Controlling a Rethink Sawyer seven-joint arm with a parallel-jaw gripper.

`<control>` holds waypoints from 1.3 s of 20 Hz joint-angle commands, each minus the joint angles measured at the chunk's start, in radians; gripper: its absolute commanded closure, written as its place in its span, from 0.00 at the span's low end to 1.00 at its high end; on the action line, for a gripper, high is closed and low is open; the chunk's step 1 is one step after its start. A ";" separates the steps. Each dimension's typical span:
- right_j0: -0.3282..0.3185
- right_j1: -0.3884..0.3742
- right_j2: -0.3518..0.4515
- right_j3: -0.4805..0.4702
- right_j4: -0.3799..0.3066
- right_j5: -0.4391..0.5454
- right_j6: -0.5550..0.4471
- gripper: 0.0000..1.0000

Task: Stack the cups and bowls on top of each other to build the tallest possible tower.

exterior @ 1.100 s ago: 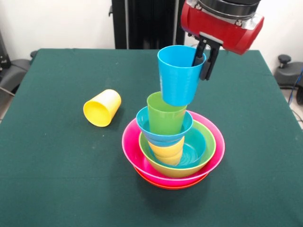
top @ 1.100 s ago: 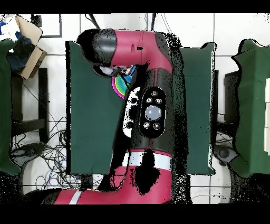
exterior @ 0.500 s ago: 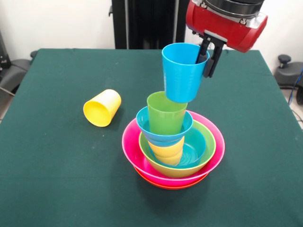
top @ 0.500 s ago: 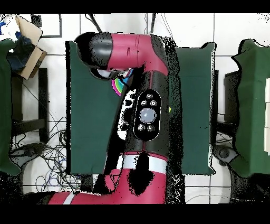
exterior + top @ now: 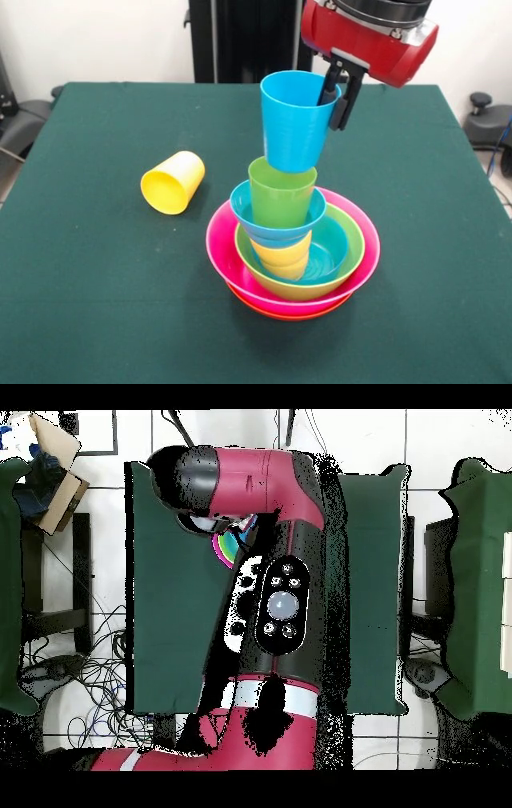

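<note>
The tower (image 5: 293, 248) stands right of the table's middle: an orange bowl at the bottom, a pink bowl (image 5: 220, 248), a lime green bowl, a blue bowl in it, the squat yellow-orange cup (image 5: 282, 254), a small blue bowl (image 5: 240, 210) and a green cup (image 5: 281, 196) on top. My gripper (image 5: 334, 92) is shut on the rim of the light blue cup (image 5: 294, 124), one finger inside and one outside. It holds the cup upright just above the green cup, its base at the green rim. A yellow cup (image 5: 173, 182) lies on its side to the left. The arm hides most of the tower in the overhead view.
The green table cloth (image 5: 96, 280) reaches the bottom and side edges of the front view. The black pedestal (image 5: 240, 40) stands at the far side. In the overhead view the red arm (image 5: 280, 584) covers the table's middle, with other green tables at both sides.
My gripper has moved the light blue cup a little to the left, more squarely over the green cup. The tower and the yellow cup have not moved.
</note>
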 commanded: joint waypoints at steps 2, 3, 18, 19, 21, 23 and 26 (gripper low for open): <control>0.023 0.036 0.027 0.111 0.000 -0.061 0.155 1.00; 0.024 0.036 0.025 0.112 0.001 -0.063 0.155 1.00; 0.028 0.038 0.020 0.112 0.011 -0.074 0.161 1.00; 0.029 0.039 0.020 0.109 0.012 -0.071 0.161 1.00; 0.029 0.042 0.022 0.108 0.014 -0.076 0.163 1.00; 0.029 0.045 0.023 0.105 0.015 -0.082 0.166 1.00; 0.030 0.046 0.022 0.104 0.017 -0.081 0.165 1.00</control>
